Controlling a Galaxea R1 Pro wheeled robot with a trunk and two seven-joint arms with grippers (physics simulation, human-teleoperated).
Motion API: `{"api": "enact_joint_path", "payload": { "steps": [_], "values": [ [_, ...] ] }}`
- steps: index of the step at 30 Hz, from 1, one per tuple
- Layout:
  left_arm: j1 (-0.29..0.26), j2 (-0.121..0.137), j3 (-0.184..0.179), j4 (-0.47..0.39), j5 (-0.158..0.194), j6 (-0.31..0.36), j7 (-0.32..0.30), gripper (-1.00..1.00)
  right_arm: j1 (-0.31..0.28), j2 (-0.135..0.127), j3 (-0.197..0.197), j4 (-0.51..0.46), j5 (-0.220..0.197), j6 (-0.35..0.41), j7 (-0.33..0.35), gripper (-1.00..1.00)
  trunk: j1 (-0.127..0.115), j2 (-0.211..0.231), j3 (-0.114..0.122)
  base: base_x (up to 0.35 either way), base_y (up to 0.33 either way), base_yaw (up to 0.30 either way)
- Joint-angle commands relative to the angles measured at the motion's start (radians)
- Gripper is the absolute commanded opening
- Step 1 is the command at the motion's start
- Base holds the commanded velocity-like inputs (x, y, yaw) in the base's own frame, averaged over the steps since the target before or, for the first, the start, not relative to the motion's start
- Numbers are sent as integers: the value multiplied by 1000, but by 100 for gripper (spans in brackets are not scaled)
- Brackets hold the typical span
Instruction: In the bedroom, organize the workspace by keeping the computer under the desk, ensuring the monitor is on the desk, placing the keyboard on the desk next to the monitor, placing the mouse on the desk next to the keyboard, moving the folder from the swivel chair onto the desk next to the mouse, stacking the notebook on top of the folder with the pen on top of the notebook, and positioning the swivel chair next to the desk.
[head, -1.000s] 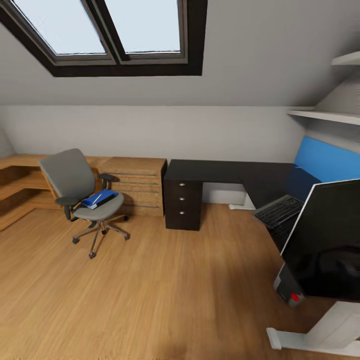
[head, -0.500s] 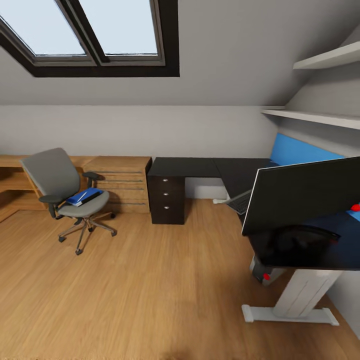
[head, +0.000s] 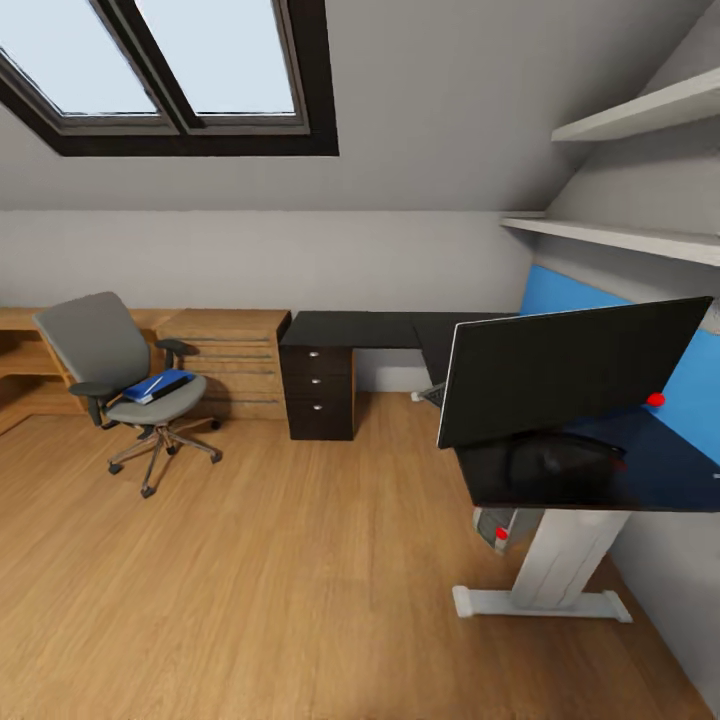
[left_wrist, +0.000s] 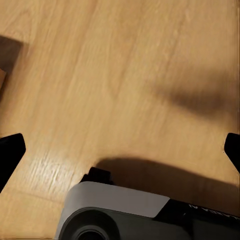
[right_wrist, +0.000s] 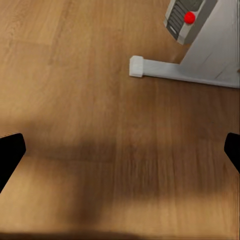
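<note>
The monitor (head: 570, 375) is seen standing on the glossy black tabletop (head: 640, 470), tilted, with its black face turned to the room and a red dot at its corner. Below the tabletop, beside the white pedestal leg (head: 560, 550), the computer (head: 503, 525) is partly seen with its red light; in the right wrist view the same computer (right_wrist: 190, 17) is shown next to the white foot bar (right_wrist: 175, 70). Behind the monitor a sliver of what may be the keyboard (head: 435, 393) is glimpsed, too little to be sure. Well apart from the tabletop, across the wood floor (head: 300, 560), the swivel chair (head: 120, 380) is placed before the oak drawers (head: 235, 360), and the blue folder (head: 155, 385) is carried on its seat. The left tool (left_wrist: 120, 150) and the right tool (right_wrist: 120, 150) are held wide apart over the bare floor, with nothing gripped.
</note>
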Motion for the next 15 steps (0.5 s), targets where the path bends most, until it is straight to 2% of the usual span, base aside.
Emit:
{"api": "enact_joint_path", "payload": {
  "steps": [1, 15],
  "values": [
    [-1, 0, 2, 0, 1, -3, 0, 100, -1, 0, 9, 2, -4, -3, -4, 100, 0, -1, -1, -67, -318, -1],
    [-1, 0, 2, 0, 1, -3, 0, 100, -1, 0, 8, 2, -4, -4, -4, 100, 0, -1, -1, -6, -339, 0]
  ]
}}
